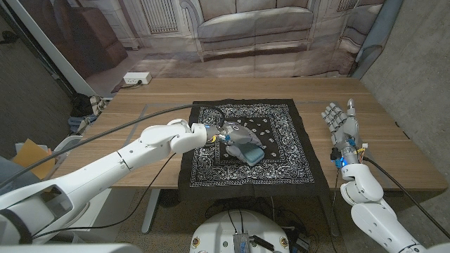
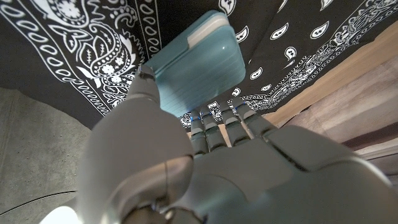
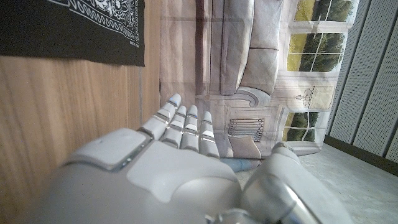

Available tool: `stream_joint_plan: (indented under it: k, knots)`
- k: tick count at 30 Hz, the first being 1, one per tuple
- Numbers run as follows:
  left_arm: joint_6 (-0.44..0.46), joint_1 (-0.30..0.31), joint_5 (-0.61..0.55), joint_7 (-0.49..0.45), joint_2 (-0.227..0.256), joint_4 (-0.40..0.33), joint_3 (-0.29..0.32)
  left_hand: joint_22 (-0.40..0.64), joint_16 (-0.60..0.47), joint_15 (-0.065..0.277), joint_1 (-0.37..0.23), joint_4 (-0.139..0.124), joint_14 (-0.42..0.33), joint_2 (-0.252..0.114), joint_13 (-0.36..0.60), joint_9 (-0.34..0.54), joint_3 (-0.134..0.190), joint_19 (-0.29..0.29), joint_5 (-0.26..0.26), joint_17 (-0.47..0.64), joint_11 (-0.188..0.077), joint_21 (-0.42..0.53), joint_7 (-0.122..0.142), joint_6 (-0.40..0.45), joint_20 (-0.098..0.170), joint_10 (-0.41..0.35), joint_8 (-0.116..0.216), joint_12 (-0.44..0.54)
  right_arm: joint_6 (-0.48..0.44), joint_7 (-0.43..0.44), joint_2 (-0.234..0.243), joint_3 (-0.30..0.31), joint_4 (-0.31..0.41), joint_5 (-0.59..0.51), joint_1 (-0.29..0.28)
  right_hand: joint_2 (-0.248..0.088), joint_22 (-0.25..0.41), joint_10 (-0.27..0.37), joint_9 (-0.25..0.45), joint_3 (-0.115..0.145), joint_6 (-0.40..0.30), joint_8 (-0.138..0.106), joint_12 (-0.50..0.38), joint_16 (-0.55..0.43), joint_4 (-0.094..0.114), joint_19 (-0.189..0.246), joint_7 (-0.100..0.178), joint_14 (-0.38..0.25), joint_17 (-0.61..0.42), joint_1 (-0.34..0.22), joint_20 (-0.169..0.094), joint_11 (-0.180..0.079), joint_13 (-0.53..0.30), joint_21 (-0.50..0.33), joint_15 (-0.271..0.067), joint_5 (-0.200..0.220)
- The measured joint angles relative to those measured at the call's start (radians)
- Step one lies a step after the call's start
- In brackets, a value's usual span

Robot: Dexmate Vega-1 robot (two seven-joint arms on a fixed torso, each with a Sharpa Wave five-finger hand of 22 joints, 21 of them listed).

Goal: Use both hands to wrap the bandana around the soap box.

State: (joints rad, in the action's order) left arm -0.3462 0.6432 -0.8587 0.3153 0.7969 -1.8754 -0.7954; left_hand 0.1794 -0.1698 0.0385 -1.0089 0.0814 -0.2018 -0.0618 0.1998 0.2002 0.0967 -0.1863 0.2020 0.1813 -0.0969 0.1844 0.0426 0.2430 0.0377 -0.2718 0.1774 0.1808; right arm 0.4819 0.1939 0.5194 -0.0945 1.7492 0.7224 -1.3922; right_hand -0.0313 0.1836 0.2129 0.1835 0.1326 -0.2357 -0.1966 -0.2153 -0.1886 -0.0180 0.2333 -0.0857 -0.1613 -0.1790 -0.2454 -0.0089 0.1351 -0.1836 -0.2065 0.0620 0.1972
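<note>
Risk lies in the left hand (image 1: pixel 223 133) open at the teal plastic soap box (image 1: pixel 252 150) mid-way on the black paisley bandana (image 1: pixel 281 165): a slip could shove it off-centre, while the right hand (image 1: pixel 342 125) waits open beside the cloth.

Your arms: glossy white rounded shells, black cable trailing along each. Left hand (image 1: pixel 233 135) and right hand (image 1: pixel 342 123) grey, segmented fingers; blue fitting at right wrist.
</note>
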Motion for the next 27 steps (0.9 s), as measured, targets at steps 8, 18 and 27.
stream_joint_plan:
  k: [8, 18, 27]
  knots:
    - [0.023, -0.001, -0.012, 0.022, 0.0, -0.014, -0.001, 0.0, 0.0, -0.001, 0.013, -0.007, 0.058, 0.024, 0.0, 0.0, -0.015, 0.05, 0.0, 0.0, 0.01, 0.0, -0.014, -0.067, -0.007, 0.06, 0.0, 0.0, 0.001, -0.006, 0.0, 0.001, -0.001, 0.005, 0.002, -0.004, 0.0, 0.0, 0.0, 0.0, 0.0, 0.0, 0.0, 0.0, 0.0, 0.0, 0.0, 0.0, 0.0, -0.004, 0.0, 0.0, 0.0, 0.0, 0.0, 0.0]
    - [0.048, -0.001, -0.018, 0.038, 0.003, -0.035, 0.003, 0.0, -0.004, -0.003, 0.017, -0.013, 0.059, 0.027, 0.0, 0.0, -0.021, 0.067, 0.0, 0.0, 0.004, 0.0, -0.009, -0.072, 0.0, 0.073, 0.008, 0.003, 0.008, -0.016, -0.002, 0.001, -0.013, 0.008, 0.007, -0.007, 0.0, 0.0, 0.005, 0.0, -0.005, 0.0, 0.0, 0.0, 0.0, 0.0, 0.005, 0.0, 0.0, -0.007, 0.0, 0.0, 0.0, 0.0, 0.0, 0.0]
    - [0.082, 0.01, -0.017, 0.04, 0.012, -0.064, 0.023, -0.003, -0.012, -0.003, 0.032, -0.015, 0.051, 0.029, 0.0, 0.0, -0.032, 0.067, 0.0, -0.005, -0.004, 0.0, 0.0, -0.055, 0.0, 0.065, 0.018, 0.012, 0.021, -0.03, -0.008, -0.003, -0.025, 0.014, 0.009, -0.007, 0.0, 0.0, 0.005, 0.0, -0.005, 0.0, 0.0, 0.0, -0.009, 0.0, 0.005, 0.0, 0.0, -0.007, 0.0, 0.0, 0.0, 0.0, 0.0, 0.0]
